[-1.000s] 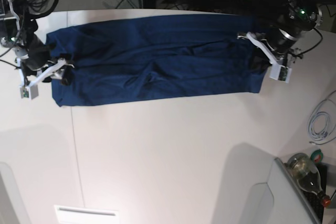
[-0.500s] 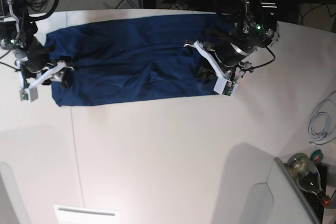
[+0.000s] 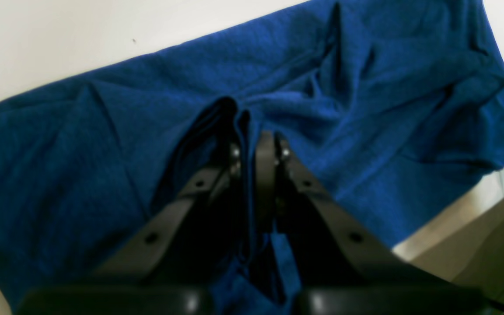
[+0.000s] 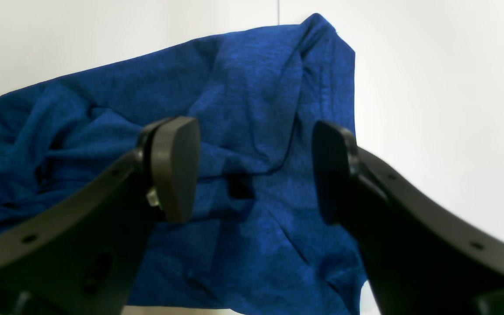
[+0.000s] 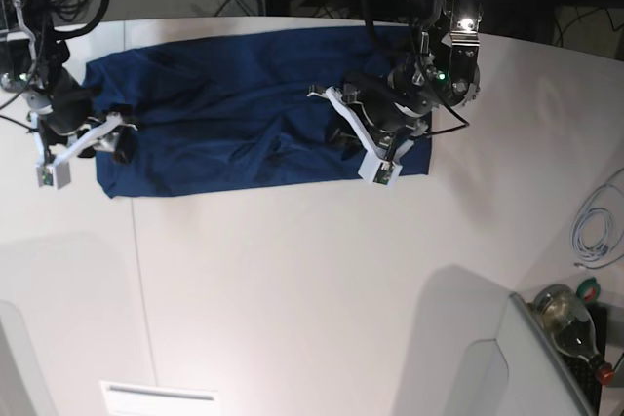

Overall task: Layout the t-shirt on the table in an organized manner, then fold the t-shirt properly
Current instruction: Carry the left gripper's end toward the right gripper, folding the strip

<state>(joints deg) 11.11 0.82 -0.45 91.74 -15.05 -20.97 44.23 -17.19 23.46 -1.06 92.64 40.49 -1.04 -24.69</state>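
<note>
Left wrist: left gripper (image 3: 252,144) pinched tight on a raised fold of the t-shirt (image 3: 365,100).
Right wrist: right gripper (image 4: 254,170) spread wide, empty, over the cloth's end.
Base: shirt spread along the table (image 5: 292,289) far edge.

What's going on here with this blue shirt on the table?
A two-armed robot is folding a t-shirt on a white table. The left hand is shut on a pinch of the fabric and has carried one end of the shirt over toward the middle, so that end now lies doubled over. The right hand sits open over the other end, gripping nothing. The fold is only partly done and the cloth is wrinkled.
</note>
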